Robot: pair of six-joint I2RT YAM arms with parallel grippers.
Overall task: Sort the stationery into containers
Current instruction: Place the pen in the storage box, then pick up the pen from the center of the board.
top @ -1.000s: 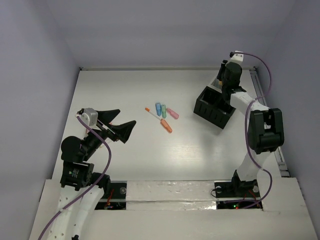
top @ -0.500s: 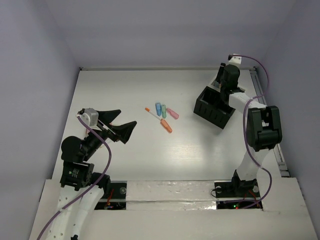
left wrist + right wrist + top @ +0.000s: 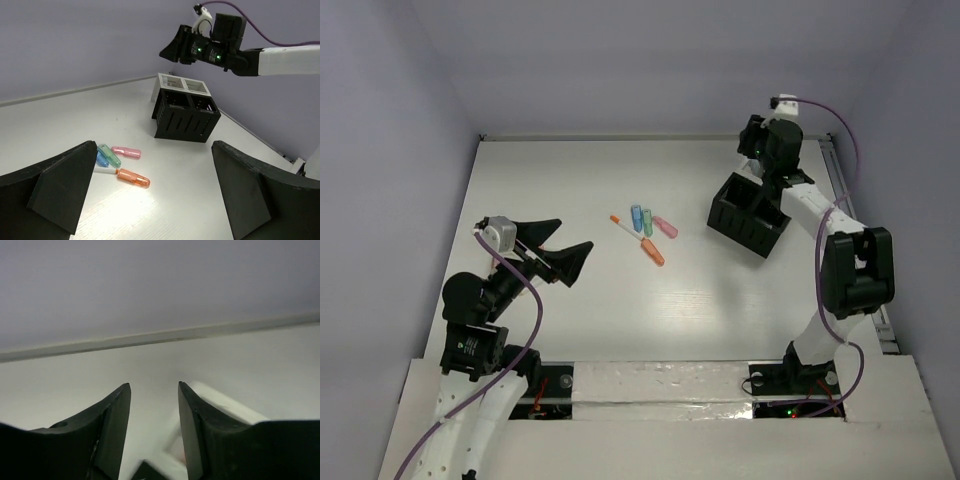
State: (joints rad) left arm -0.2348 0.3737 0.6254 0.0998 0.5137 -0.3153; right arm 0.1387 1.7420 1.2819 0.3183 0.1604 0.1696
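Several pieces of stationery lie together mid-table: an orange-capped marker [image 3: 654, 254] [image 3: 133, 178], a pink one [image 3: 666, 227] [image 3: 126, 152], a green one [image 3: 647, 220] [image 3: 109, 155] and a blue one [image 3: 636, 215] [image 3: 101, 160]. The containers stand at the right: a black compartment box [image 3: 750, 215] [image 3: 186, 116] with a white two-cell tray [image 3: 182, 84] joined behind it. My left gripper [image 3: 575, 234] [image 3: 157, 200] hangs open wide, left of the pens and apart from them. My right gripper [image 3: 750, 150] [image 3: 154, 386] hovers above the back of the containers, open, with nothing between its fingers.
The back wall and the table's far edge [image 3: 165, 335] run just behind the containers. A side wall stands close on the right [image 3: 910, 150]. The blurred white tray rim [image 3: 225, 405] shows below my right fingers.
My right gripper has lifted up and back from the black box and its jaws have spread wider. The left arm and the pens have not moved.
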